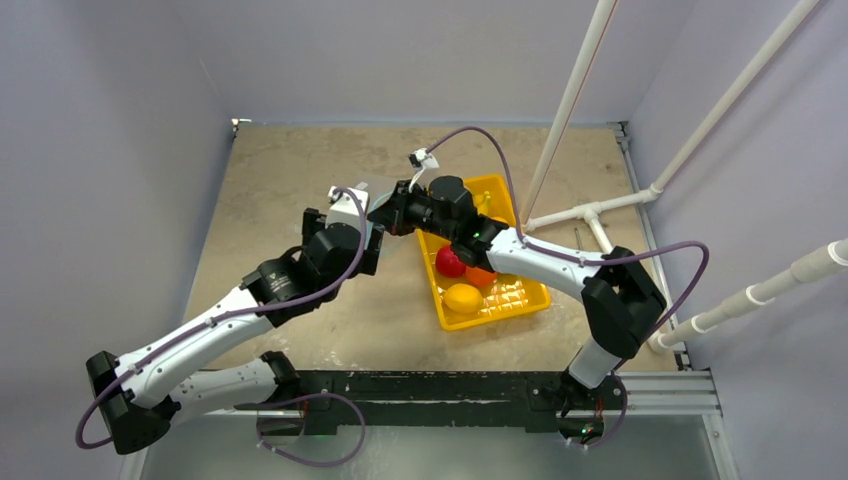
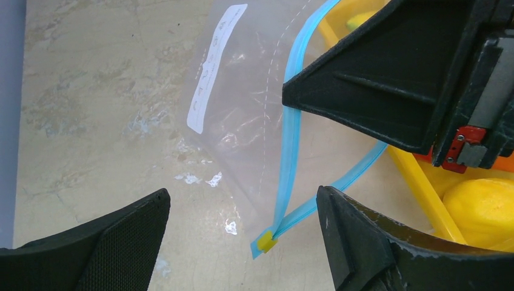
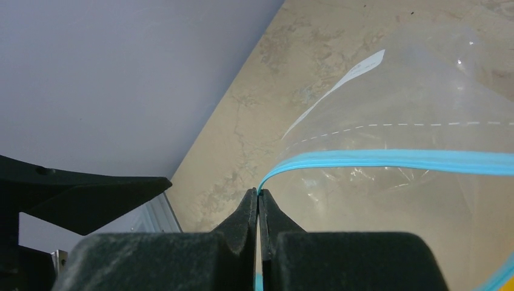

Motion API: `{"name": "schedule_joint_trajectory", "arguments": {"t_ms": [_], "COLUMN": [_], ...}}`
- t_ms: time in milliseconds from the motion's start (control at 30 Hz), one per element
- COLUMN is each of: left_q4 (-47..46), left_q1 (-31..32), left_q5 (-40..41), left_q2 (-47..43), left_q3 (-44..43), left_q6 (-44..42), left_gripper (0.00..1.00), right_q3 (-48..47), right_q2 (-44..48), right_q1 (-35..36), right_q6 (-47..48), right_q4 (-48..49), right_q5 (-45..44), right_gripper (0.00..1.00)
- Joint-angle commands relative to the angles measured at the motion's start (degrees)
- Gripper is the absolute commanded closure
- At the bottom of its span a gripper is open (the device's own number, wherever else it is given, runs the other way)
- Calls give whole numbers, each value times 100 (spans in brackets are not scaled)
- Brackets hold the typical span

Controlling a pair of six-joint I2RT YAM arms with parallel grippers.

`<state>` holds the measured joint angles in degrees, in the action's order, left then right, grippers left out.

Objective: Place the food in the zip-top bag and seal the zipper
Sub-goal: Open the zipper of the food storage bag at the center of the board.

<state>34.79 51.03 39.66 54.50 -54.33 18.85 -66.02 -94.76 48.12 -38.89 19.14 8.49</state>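
The clear zip-top bag (image 2: 239,115) is held up over the table left of the yellow tray (image 2: 418,182), its mouth parted. My right gripper (image 3: 259,194) is shut on one lip of the teal zipper (image 3: 394,160) and holds that strip raised. In the left wrist view my left gripper (image 2: 242,200) stands open over the zipper's (image 2: 291,145) end, where a small yellow slider (image 2: 267,240) sits between the fingers without touching them. The food is in the tray: a red fruit (image 1: 449,262), an orange one (image 1: 480,276) and a yellow one (image 1: 463,298). The two grippers meet near the tray's left rim (image 1: 425,250).
White pipes (image 1: 590,212) run along the right side behind the tray. Grey walls close in the table at the left and back. A white label (image 2: 215,66) is stuck on the bag. Bare tan tabletop (image 1: 270,190) lies left of the bag.
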Motion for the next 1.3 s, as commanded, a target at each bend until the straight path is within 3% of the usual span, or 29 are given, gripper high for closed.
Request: {"name": "schedule_joint_trajectory", "arguments": {"t_ms": [0,400,633,867,1233,1267], "left_q4": [-424,-1175,-1380,-1487,-1535,-1536], "left_q1": [4,8,9,5,5,4], "left_q5": [10,403,483,601,699,719], "left_q2": [152,639,848,960,1086,1077], "left_q3": [144,256,266,258,255,256], "left_q6": [124,-43,-150,-177,-242,-242], "left_gripper": [11,18,31,54,100,100], "right_q3": [-324,-335,-315,-315,-380,-385], "right_q2": [96,154,230,236,301,313], "right_q1": [40,40,40,40,40,40], "right_q6": [137,189,189,180,199,203], "right_q4": [-89,-182,-182,-165,-252,-279], "right_q5": [34,193,212,284,285,285], "right_gripper": [100,100,100,100,100,100]}}
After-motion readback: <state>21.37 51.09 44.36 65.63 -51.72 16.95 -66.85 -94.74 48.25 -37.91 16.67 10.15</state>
